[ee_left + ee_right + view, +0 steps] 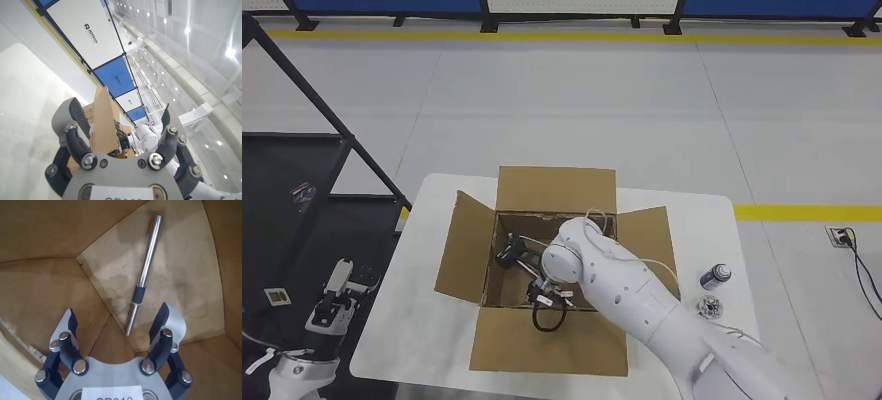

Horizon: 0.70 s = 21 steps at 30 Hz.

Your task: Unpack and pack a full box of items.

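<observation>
An open cardboard box (pixel 547 345) stands on the white table (pixel 432 260) with its flaps spread. My right arm reaches down into it, and my right gripper (pixel 119 313) hangs open above the box floor (pixel 179 279). A shiny metal rod with a black collar (pixel 145 270) lies flat on that floor, its near end between and below the open fingers, untouched. My left gripper (pixel 121 115) sits off the table's left side, tilted up toward the ceiling, open and empty. The box (pixel 104 121) and the right arm (pixel 145 138) show beyond it.
A dark cylindrical can (pixel 714 277) and a small round part (pixel 709 307) rest on the table right of the box. Black frame bars (pixel 332 120) stand at the left. The box walls (pixel 47 281) close in around my right gripper.
</observation>
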Available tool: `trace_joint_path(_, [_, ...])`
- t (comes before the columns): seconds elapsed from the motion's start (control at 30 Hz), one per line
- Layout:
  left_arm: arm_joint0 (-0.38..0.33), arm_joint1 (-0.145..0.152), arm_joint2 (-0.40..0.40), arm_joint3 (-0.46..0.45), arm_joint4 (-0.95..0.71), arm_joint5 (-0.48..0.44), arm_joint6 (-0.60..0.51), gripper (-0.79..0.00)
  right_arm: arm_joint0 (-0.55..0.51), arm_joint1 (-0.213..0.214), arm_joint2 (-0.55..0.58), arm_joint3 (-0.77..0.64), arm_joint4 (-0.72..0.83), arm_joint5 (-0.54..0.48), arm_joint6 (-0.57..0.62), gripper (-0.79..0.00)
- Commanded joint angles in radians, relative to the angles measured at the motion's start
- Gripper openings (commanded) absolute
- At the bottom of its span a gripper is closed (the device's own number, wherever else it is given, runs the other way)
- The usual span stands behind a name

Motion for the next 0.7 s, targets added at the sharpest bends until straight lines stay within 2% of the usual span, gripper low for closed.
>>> trace_joint_path(0.0, [0.000,0.000,0.000,0.000,0.000,0.000,0.000,0.000,0.010,-0.021,-0.013,0.038,0.007,-0.006,0.000,0.000])
trace_joint_path(0.17, [0.000,0.000,0.000,0.000,0.000,0.000,0.000,0.000,0.028,-0.067,-0.037,0.115,0.011,0.007,0.003,0.000])
trace_joint_path(0.33, [0.000,0.000,0.000,0.000,0.000,0.000,0.000,0.000,0.033,-0.113,-0.061,0.183,-0.030,0.184,-0.037,0.000])
trace_joint_path(0.4, [0.000,0.000,0.000,0.000,0.000,0.000,0.000,0.000,0.028,-0.134,-0.079,0.199,-0.057,0.225,-0.054,0.000])
trace_joint_path(0.67, [0.000,0.000,0.000,0.000,0.000,0.000,0.000,0.000,0.019,-0.191,-0.102,0.312,-0.105,0.221,-0.191,-0.009])
